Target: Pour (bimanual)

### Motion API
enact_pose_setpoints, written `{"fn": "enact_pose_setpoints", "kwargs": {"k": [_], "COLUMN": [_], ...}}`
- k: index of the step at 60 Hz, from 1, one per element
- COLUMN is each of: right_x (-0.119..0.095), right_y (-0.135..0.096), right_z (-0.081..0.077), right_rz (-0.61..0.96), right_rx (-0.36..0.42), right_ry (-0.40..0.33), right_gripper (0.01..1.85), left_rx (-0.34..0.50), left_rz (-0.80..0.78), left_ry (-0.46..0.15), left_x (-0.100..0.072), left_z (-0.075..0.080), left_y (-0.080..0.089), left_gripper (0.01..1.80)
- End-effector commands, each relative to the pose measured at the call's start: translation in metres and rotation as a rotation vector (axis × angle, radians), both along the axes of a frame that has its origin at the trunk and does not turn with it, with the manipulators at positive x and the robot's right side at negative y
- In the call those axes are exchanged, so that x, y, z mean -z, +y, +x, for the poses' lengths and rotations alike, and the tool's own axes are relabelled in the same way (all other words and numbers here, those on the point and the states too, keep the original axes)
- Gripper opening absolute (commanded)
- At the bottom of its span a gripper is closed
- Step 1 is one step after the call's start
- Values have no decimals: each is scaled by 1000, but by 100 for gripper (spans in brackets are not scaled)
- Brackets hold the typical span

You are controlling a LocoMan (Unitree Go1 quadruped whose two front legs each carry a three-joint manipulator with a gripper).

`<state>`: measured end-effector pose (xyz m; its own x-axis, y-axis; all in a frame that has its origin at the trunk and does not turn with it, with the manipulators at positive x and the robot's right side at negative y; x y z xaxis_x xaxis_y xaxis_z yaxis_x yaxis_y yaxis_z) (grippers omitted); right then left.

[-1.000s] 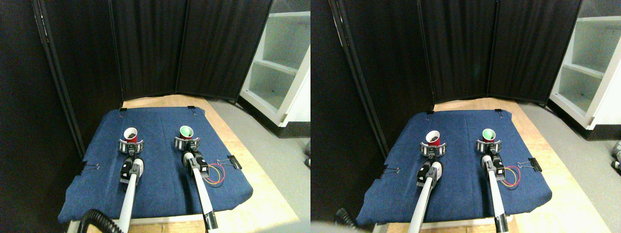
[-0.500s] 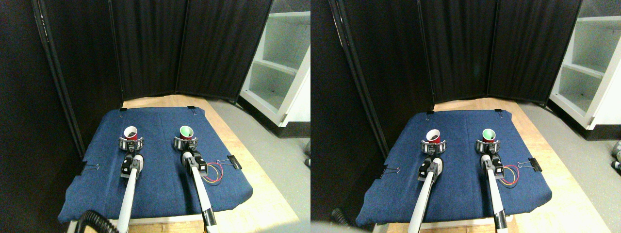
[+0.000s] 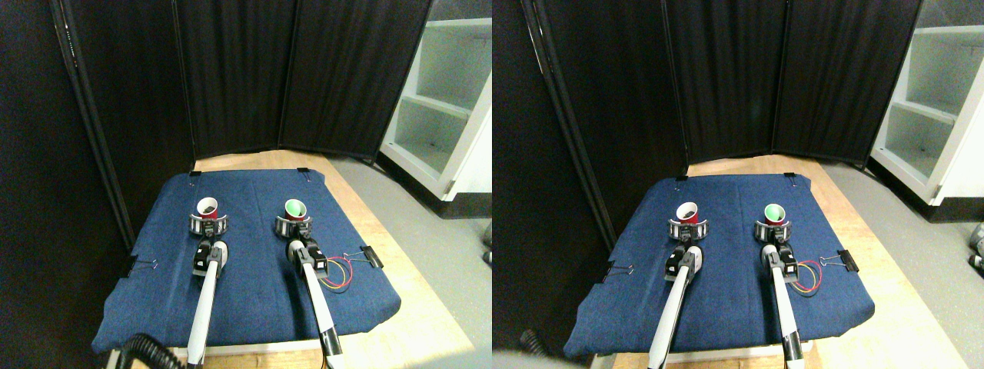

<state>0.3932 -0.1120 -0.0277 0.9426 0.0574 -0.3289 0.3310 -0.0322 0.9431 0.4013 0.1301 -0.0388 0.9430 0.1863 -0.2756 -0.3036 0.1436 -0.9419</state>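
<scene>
A small red paper cup with a white inside (image 3: 207, 209) is standing upright on a dark blue cloth (image 3: 254, 292) that is covering a pale wooden bench (image 3: 419, 307). It is sitting toward the cloth's far left part, and something dark is lying in its bottom. The left gripper (image 3: 208, 225) is holding its grey jaws open around the lower body of this cup.

A small green paper cup (image 3: 296, 208), also upright, is standing toward the far right part of the cloth, level with the red one and well apart from it. The right gripper (image 3: 295, 226) is holding its jaws open around the base of the green cup in the same way.

Both pale manipulator limbs are reaching up from the bench's near edge across the cloth. A loop of red and yellow wires (image 3: 340, 277) is lying on the cloth just beside the right limb, near the right edge. A black binder clip (image 3: 370, 256) is gripping the cloth's right edge, and smaller clips are pinning the far edge and the left edge.

Black folding screen panels (image 3: 307, 77) are standing behind the bench, and a white shelf unit (image 3: 446, 100) is standing on the grey floor to the right.
</scene>
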Motion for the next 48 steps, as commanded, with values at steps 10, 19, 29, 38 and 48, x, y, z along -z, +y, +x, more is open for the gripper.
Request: {"fn": "enact_pose_setpoints", "kwargs": {"k": [10, 19, 29, 38, 48], "right_x": [0, 0, -1, -1, -3], "right_y": [3, 3, 3, 0, 0], "right_z": [4, 5, 5, 5, 3], "right_rz": [-10, -65, -104, -122, -141], "right_rx": [2, 56, 75, 74, 82], "right_ry": [-28, -75, -94, -114, -129], "right_gripper": [96, 8, 1, 1, 1], "left_rx": [-64, -181, -200, -187, -164], "left_rz": [65, 176, 218, 232, 231], "left_ry": [-42, -78, -75, -71, -69], "left_x": [2, -4, -3, -3, -6], "left_z": [4, 6, 6, 4, 0], "left_y": [-2, -9, -10, -9, -10], "left_gripper": [97, 1, 1, 1, 1]}}
